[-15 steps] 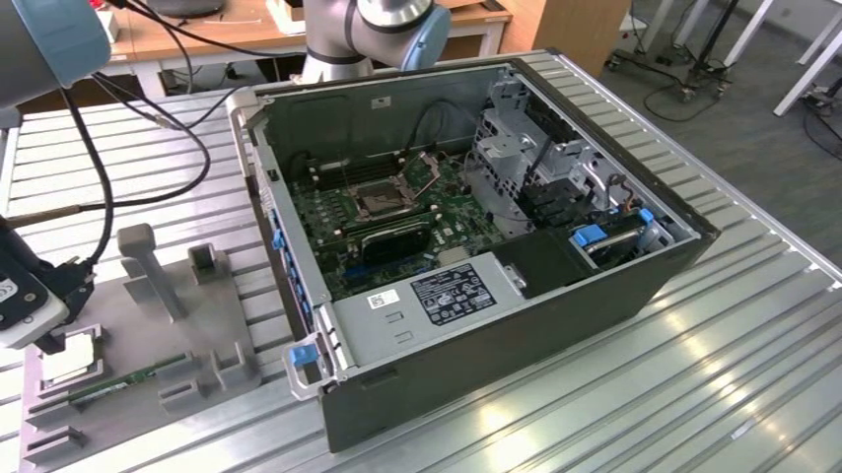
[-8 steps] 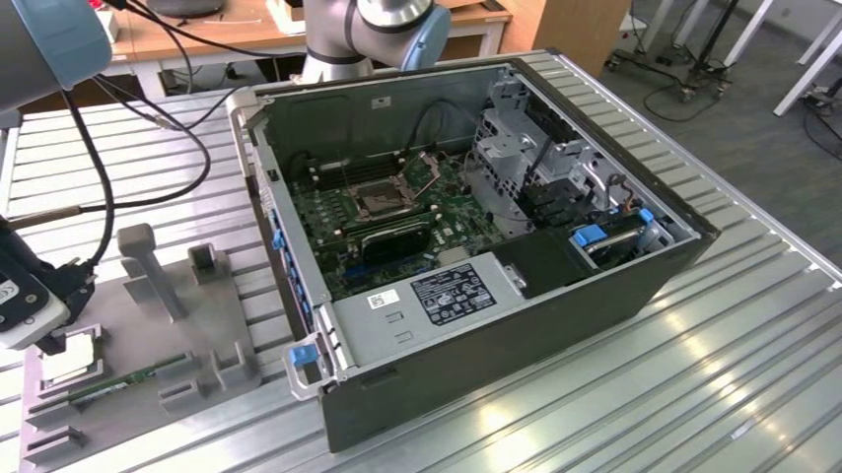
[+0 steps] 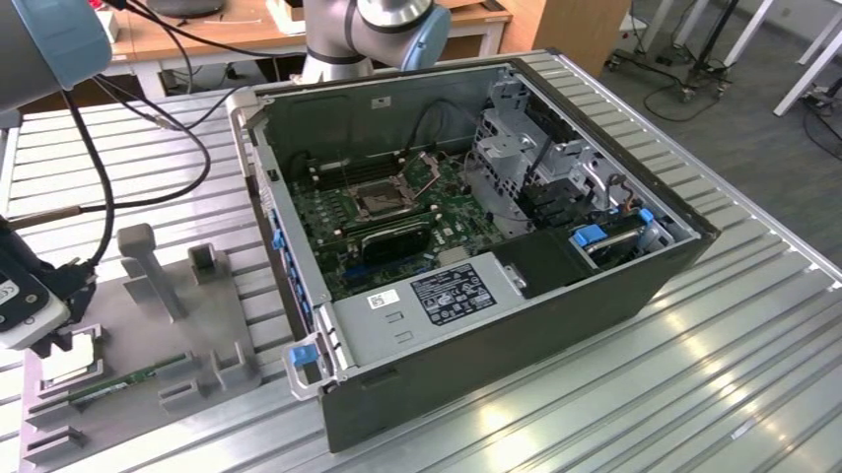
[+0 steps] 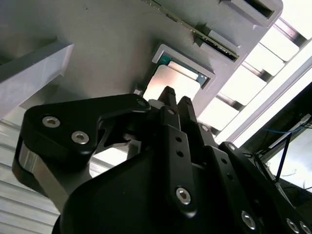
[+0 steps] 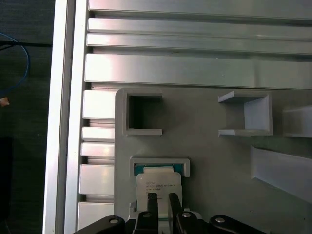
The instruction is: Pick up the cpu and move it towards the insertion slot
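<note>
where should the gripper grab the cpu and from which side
By its two opposite side edges, coming straight down from above. The cpu lies flat in a shallow bracket that walls one end and its corners, so the free part of its sides looks best.

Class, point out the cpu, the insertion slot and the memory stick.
cpu (image 5: pixel 158 179): first wrist view, middle of its shiny top.
insertion slot (image 3: pixel 378 200): exterior view, its dark centre.
memory stick (image 3: pixel 125 382): exterior view, midway along its green length.
</note>
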`<action>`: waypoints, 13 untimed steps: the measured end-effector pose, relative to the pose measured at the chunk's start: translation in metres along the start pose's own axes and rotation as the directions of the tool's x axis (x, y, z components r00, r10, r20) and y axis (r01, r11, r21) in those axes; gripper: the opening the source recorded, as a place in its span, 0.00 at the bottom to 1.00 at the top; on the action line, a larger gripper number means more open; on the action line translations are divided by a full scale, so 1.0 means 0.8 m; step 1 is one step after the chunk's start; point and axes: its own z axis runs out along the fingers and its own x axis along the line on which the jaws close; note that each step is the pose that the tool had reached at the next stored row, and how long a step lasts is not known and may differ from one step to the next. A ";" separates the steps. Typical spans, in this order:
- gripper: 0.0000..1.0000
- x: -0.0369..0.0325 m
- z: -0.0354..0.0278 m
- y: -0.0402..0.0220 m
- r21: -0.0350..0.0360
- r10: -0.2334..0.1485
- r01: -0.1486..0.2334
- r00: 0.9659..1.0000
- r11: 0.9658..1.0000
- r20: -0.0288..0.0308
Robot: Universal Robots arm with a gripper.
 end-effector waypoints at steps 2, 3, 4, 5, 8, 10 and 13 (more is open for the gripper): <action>0.29 0.0000 0.0000 0.0000 0.000 0.000 0.000 1.000 1.000 0.000; 0.29 0.0000 0.0000 0.0000 0.000 0.000 0.000 1.000 1.000 0.000; 0.35 0.0000 0.0000 0.0000 0.000 0.000 0.000 1.000 1.000 0.000; 0.41 0.0000 0.0000 0.0000 0.000 0.000 0.000 1.000 1.000 0.000; 0.53 0.0000 0.0001 0.0000 0.000 0.000 0.000 1.000 1.000 0.000; 0.58 0.0000 0.0001 0.0000 0.000 0.000 0.000 1.000 1.000 0.000; 0.65 0.0000 0.0001 0.0000 0.000 0.000 0.000 1.000 1.000 0.000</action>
